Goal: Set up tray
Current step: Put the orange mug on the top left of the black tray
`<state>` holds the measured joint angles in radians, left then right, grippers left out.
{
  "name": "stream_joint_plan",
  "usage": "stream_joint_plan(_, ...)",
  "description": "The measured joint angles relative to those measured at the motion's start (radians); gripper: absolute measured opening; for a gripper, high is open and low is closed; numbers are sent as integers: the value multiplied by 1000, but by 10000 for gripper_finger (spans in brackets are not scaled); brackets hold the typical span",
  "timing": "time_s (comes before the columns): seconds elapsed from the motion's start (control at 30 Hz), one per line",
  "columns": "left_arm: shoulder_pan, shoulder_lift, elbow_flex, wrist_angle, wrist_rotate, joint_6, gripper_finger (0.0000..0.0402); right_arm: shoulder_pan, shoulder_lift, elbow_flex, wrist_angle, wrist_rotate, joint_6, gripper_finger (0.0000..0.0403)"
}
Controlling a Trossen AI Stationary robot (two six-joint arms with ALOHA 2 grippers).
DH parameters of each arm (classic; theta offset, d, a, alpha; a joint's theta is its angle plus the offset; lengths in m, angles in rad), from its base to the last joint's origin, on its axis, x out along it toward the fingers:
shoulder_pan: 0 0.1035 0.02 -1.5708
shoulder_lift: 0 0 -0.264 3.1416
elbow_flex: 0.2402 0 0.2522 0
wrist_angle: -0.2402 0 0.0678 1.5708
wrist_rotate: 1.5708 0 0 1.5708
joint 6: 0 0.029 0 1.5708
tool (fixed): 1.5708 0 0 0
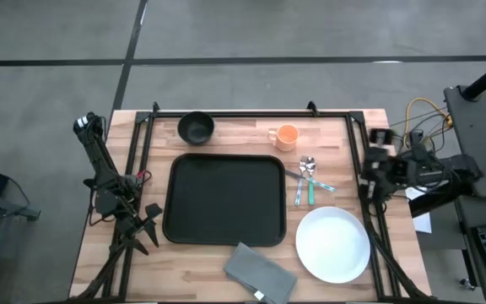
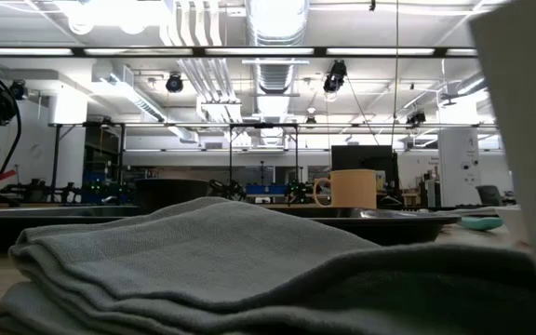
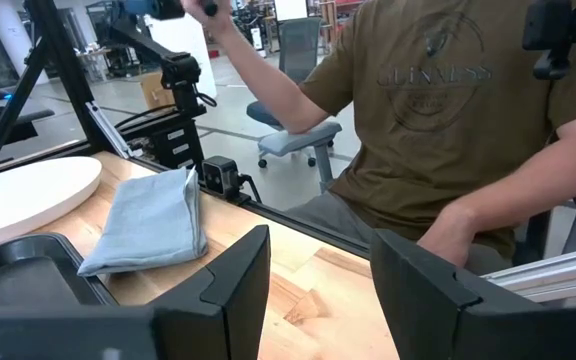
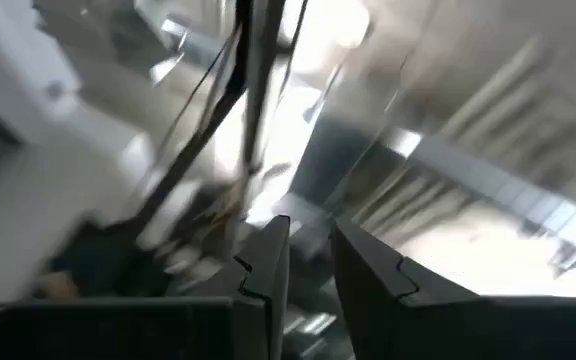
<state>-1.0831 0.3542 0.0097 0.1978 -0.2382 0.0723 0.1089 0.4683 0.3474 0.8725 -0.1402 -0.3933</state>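
In your high view, the large flat black rectangular tray lies empty at frame centre. Your left gripper sits at its lower left, just off the rim, apart from it. Your right gripper hangs at the right table edge, well clear of the tray; its finger state cannot be told here.

Low view: the folded grey cloth napkin fills the foreground.

Left wrist view: fingers released, holding nothing.

Right wrist view: fingers slightly parted, grasping nothing.
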Motion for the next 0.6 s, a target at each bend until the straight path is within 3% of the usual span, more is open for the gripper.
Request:
stream_joint_plan(0.33,0,0,0,0,0,0,155,0,360,246,-281,78,51,68)
stream_joint_plan(0.6,0,0,0,0,0,0,155,0,490,442,-514,168,61,68)
